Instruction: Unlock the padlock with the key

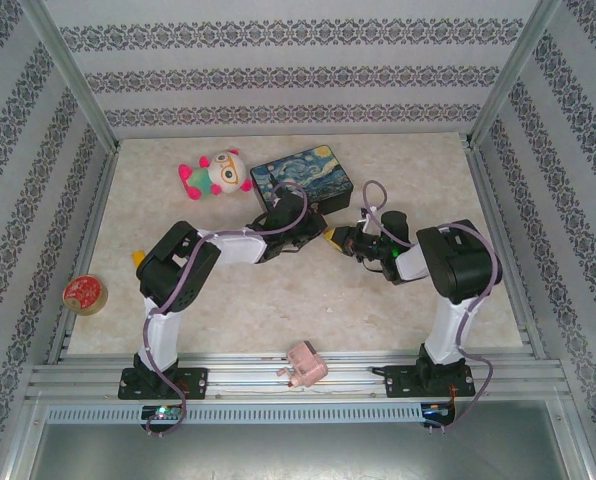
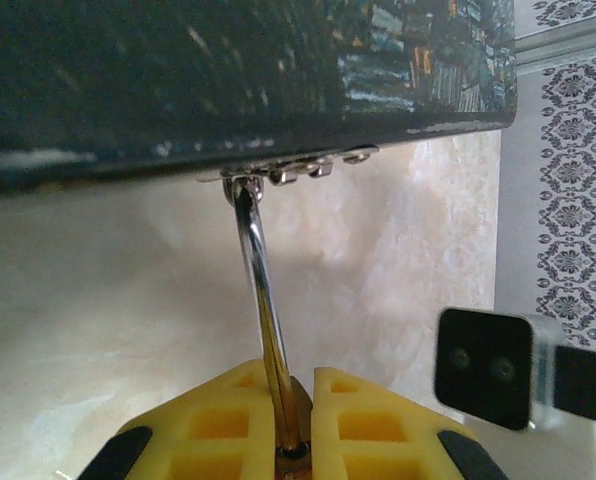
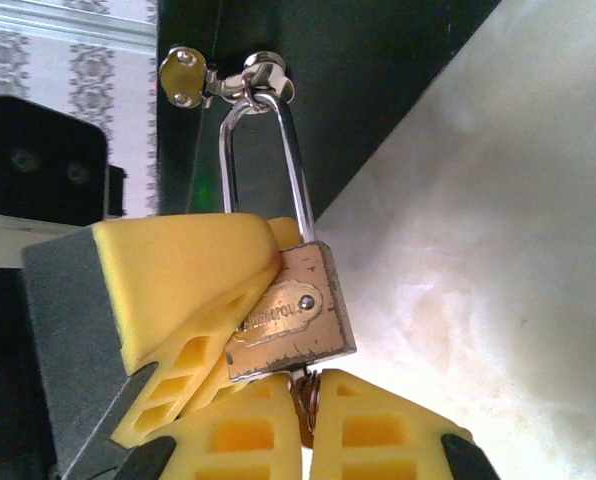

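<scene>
arms bent inward; left jaws clench the padlock point(image 3: 288, 315), right jaws pinch the key point(image 3: 304, 405) beneath it.

Can barely make out the key point(image 3: 302, 405), mostly buried between the right fingers point(image 3: 378, 440) under the padlock point(image 3: 288, 320). Can't see the padlock body from the left wrist, swallowed by the left fingers point(image 2: 218, 430). Also getting a blurry tin box point(image 2: 228, 70) there, chopped off by the top edge.
</scene>
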